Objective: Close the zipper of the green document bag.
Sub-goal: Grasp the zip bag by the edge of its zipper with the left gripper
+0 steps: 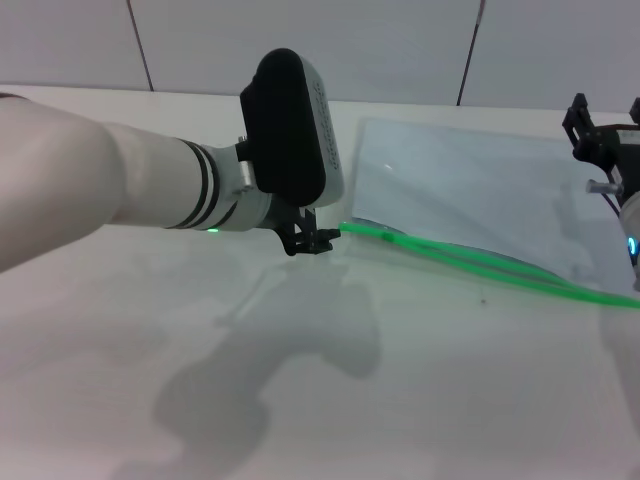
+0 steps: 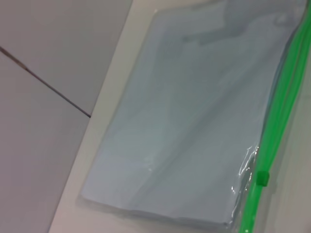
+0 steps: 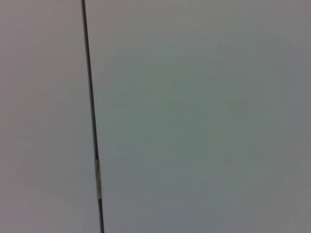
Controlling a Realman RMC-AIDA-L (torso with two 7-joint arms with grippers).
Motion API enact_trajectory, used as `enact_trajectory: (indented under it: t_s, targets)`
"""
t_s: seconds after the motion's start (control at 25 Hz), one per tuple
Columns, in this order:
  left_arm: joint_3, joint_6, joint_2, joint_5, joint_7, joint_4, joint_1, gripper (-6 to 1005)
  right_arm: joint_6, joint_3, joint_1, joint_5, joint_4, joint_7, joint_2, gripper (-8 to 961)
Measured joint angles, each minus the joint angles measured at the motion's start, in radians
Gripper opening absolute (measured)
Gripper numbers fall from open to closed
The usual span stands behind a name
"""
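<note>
The green document bag lies flat on the white table at the centre right, a translucent pale blue-grey pouch. Its zipper runs along the near edge as a bright green strip, and its two tracks stand apart along the middle. A small green slider sits on the strip in the left wrist view. My left gripper reaches across low over the table, just beside the strip's left end. My right gripper is raised at the far right beyond the bag's corner, open and empty.
The white tabletop spreads in front of the bag, with my left arm's shadow on it. A grey panelled wall with dark seams stands behind the table. The right wrist view shows only that wall.
</note>
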Motion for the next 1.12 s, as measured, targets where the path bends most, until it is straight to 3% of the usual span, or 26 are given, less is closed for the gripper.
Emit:
enact_trajectory:
  t_s: [0.32,0.56,1.12]
  targets:
    - [0.059,-0.094,-0.001,0.01,0.028,-0.086,-0.021,639,-0.007,-0.002,0.009,0.0,0.001,0.0,0.002,736]
    - [0.11,-0.24,-0.001,0.007,0.076,-0.143,-0.025,637,-0.007,-0.006,0.013,0.0,0.001,0.0,0.002,736]
    - [0.185,-0.339,-0.004,0.001,0.069,-0.204,-0.057,633,-0.006,-0.007,0.014,0.0,0.001,0.0,0.002,736]
